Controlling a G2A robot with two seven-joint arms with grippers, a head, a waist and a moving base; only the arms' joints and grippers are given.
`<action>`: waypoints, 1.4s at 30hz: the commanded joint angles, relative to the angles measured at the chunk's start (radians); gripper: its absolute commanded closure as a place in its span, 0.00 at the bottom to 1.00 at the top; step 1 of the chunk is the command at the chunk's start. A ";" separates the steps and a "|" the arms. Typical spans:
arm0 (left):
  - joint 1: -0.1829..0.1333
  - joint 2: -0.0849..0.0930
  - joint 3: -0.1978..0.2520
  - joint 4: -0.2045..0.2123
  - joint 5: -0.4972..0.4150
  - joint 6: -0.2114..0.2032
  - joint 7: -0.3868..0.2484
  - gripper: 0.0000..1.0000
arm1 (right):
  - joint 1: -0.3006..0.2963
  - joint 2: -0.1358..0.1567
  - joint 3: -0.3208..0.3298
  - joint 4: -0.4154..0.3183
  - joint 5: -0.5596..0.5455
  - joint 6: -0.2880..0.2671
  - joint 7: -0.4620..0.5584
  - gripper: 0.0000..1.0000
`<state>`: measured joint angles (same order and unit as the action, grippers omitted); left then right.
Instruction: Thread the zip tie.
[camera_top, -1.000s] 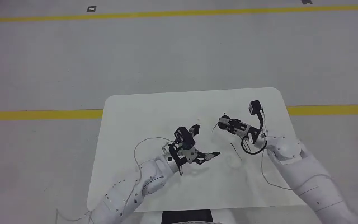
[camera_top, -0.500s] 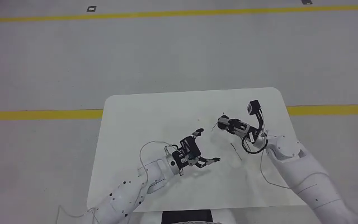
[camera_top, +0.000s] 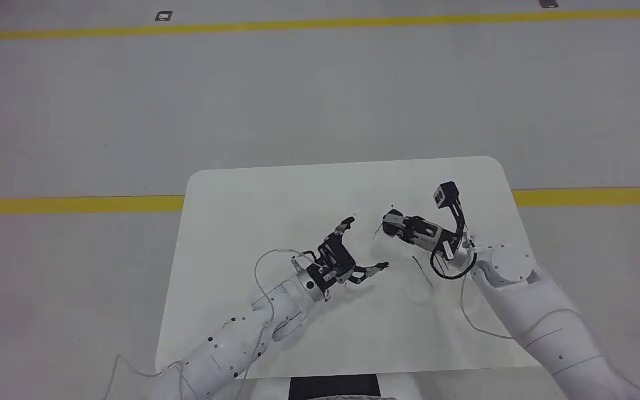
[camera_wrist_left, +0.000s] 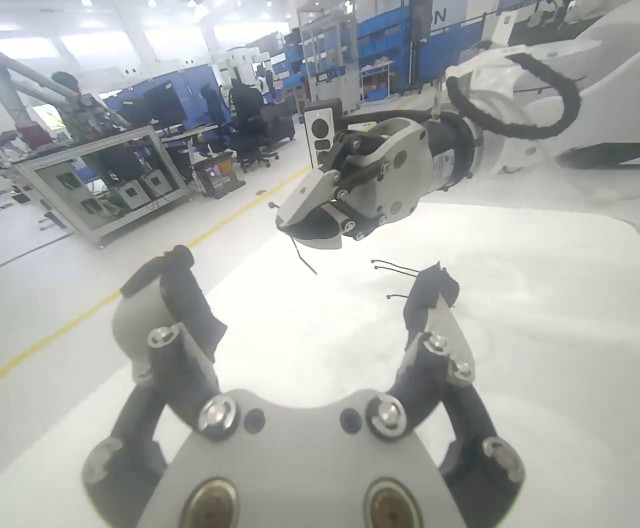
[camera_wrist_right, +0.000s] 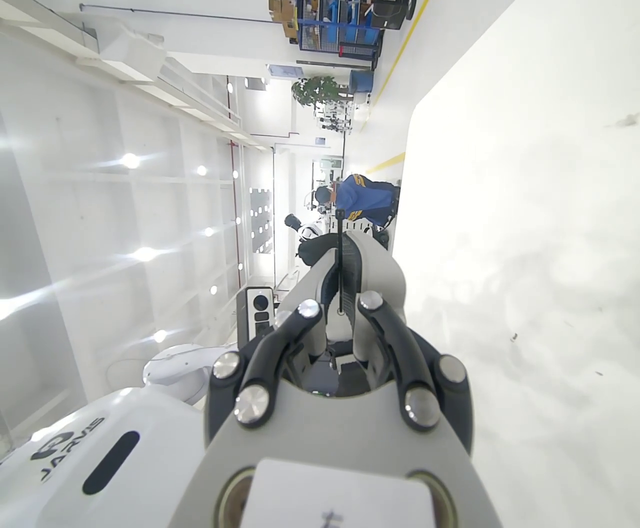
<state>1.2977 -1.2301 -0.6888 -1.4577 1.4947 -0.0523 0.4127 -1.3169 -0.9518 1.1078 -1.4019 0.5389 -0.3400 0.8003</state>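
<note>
Right gripper (camera_wrist_left: 300, 235) pinches the zip tie (camera_wrist_left: 303, 257) over the table (camera_wrist_left: 525, 325). Left gripper (camera_wrist_left: 307, 282) is spread, facing it nearby. Risk: the thin tie flexes on contact and misses

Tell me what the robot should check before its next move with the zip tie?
1. Right hand gripping the tie: ok, shut on it.
2. Left hand ready to take it: ok, open and empty.
3. Tie end free to grab: ok, it pokes out past the right hand's fingertips.
4. Gap between the hands: ok, apart and facing each other.
5. Tie threaded: not ok, no loop.
6. Which end is the head: cannot tell.
</note>
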 joint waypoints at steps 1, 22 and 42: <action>0.001 0.000 -0.001 -0.001 0.000 -0.002 0.000 0.00 | 0.000 0.000 0.000 0.000 0.000 0.000 0.000 1.00; 0.008 -0.008 -0.014 -0.009 -0.006 0.098 -0.090 0.00 | -0.018 -0.007 0.003 -0.022 -0.035 0.001 -0.036 1.00; 0.021 -0.014 -0.023 -0.033 -0.008 0.082 -0.128 0.79 | -0.042 -0.020 0.019 -0.055 -0.141 0.027 -0.100 1.00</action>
<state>1.3187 -1.2437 -0.7112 -1.4904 1.4859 0.0286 0.2862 -1.3587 -0.9718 1.1252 -1.4566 0.4042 -0.3137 0.7015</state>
